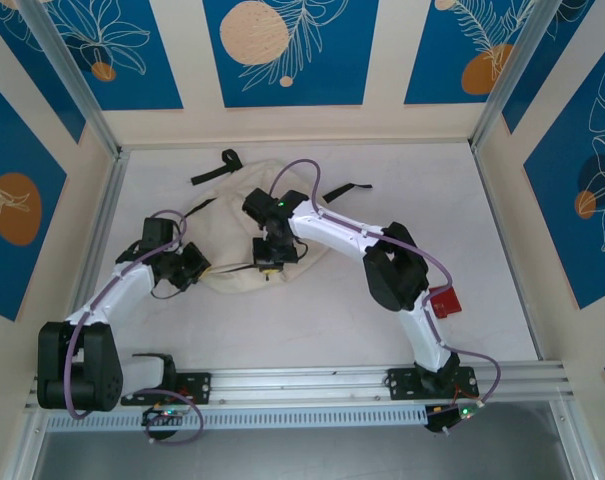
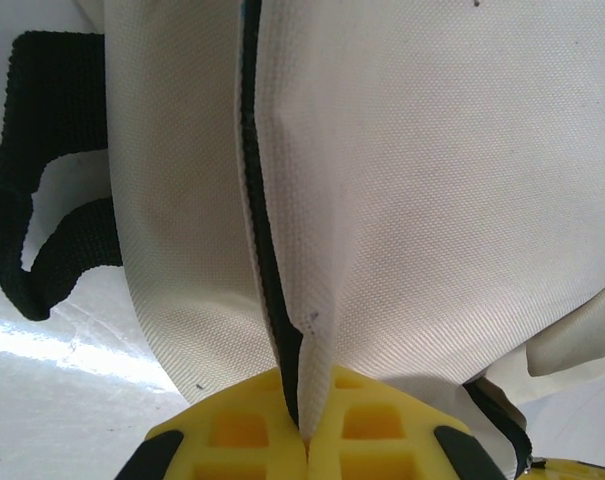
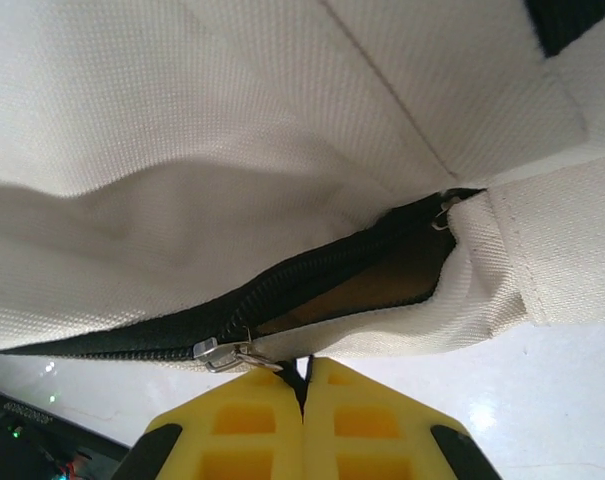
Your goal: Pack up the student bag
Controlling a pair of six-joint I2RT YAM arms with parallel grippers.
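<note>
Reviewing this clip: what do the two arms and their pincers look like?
The left arm and right arm have white link shells, black joint housings and a lilac cable running alongside. The left pincer and right pincer have yellow fingers moulded with square recesses.

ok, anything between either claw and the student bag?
Nothing visible: the left claw is shut on cloth of the student bag beside a zip line, and the right claw is shut on its zip pull.
</note>
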